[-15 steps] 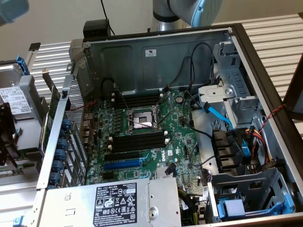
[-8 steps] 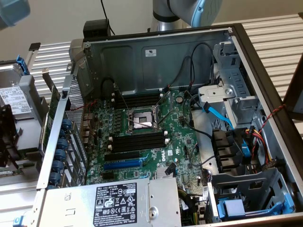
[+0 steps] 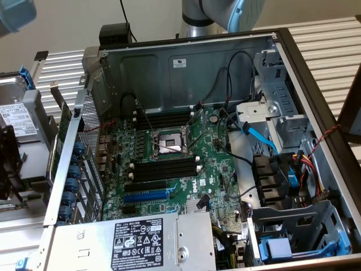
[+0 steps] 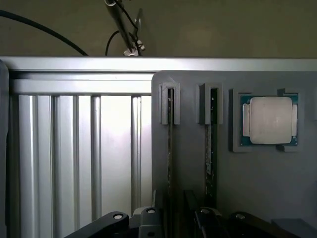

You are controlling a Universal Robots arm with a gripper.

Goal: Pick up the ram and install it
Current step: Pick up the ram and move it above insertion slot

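Observation:
In the wrist view, two ram sticks stand on edge in slots of a grey holder plate (image 4: 247,173): a dark one (image 4: 170,144) and a greenish one (image 4: 213,144). My gripper (image 4: 178,220) hovers over the holder's end, open and holding nothing. The dark stick runs toward the gap between my fingers (image 4: 148,215). In the exterior view the open computer case shows the green motherboard (image 3: 214,164) with long black memory slots (image 3: 163,169) beside the processor socket (image 3: 169,142). Those slots look bare.
A processor chip (image 4: 270,120) lies in a recess of the holder beside the sticks. Ribbed aluminium table (image 4: 74,158) borders the holder. In the case: blue expansion slot (image 3: 146,196), power supply (image 3: 141,243), loose cables (image 3: 259,138), drive cages (image 3: 293,231). The arm's joint (image 3: 225,11) looms behind the case.

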